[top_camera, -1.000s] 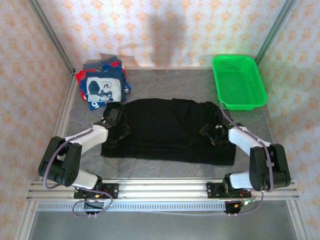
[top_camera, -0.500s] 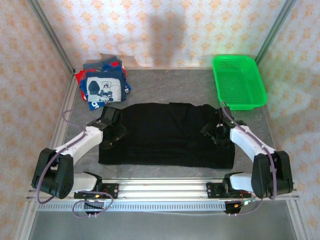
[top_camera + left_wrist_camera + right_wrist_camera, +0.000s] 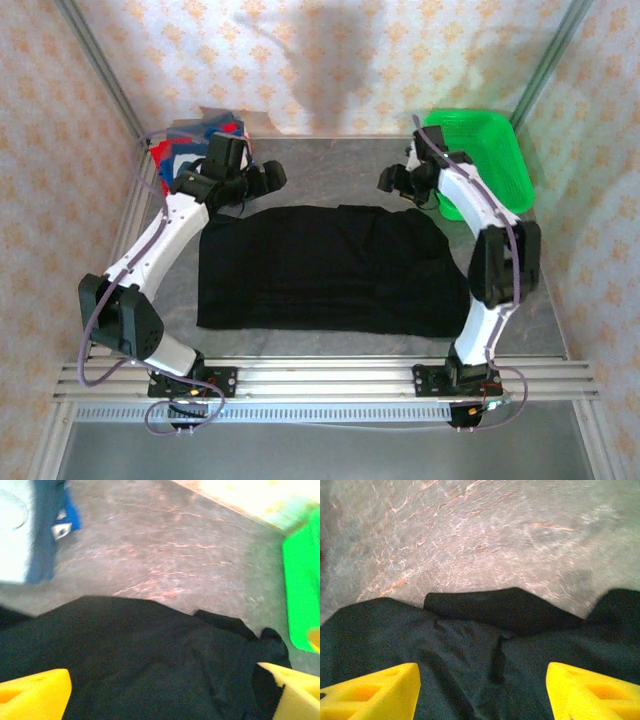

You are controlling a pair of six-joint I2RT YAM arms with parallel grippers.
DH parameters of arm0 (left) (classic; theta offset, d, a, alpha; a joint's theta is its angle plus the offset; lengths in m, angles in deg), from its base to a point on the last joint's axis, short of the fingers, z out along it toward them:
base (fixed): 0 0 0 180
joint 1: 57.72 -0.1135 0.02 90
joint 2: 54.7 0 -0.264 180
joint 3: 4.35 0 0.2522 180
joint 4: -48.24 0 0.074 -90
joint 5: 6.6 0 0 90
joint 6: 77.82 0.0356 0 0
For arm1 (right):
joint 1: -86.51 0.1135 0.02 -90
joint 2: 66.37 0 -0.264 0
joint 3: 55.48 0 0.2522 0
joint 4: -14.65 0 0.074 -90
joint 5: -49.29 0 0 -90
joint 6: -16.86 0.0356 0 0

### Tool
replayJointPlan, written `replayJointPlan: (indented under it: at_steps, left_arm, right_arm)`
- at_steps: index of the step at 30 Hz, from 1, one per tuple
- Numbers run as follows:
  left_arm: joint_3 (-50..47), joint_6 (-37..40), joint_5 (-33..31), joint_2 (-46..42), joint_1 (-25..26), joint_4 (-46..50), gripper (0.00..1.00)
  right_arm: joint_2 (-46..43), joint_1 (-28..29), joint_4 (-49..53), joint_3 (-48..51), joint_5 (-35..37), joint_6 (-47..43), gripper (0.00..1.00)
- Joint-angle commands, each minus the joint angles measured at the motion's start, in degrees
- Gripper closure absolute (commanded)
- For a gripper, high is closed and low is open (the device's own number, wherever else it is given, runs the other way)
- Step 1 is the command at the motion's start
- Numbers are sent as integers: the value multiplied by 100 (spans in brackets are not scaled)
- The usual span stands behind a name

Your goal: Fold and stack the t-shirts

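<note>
The black t-shirt [image 3: 330, 265] lies spread flat in the middle of the frame, on the grey table [image 3: 330, 165]. The left gripper [image 3: 266, 178] hangs near the shirt's upper left corner, and the right gripper [image 3: 388, 181] near its upper right corner. In both wrist views the 2 yellow fingers [image 3: 32, 692] stand wide apart and hold nothing. The other t-shirts [image 3: 165, 155] are piled in the upper left, and the green basket [image 3: 500, 160] is in the upper right.
</note>
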Motion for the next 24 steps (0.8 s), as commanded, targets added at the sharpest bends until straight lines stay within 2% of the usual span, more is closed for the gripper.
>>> replayJointPlan:
  at_steps: [1, 7, 11, 18, 24]
  left_arm:
    - [506, 763, 465, 38, 112, 110, 3]
    - [626, 1168, 890, -87, 120, 367, 4]
    - [288, 1295, 1174, -244, 127, 594, 5]
    - [-826, 1219, 1180, -1012, 148, 497, 5]
    - [-1023, 1087, 1103, -1467, 148, 550, 4]
  right_arm:
    - [756, 223, 840, -964, 59, -835, 34]
    - [1836, 541, 1414, -2210, 781, -1505, 41]
    - [2382, 582, 1712, -2705, 1028, -1789, 47]
    - [2758, 585, 1686, -2776, 1153, -1948, 52]
    - [2890, 590, 1637, -2700, 1150, -1962, 52]
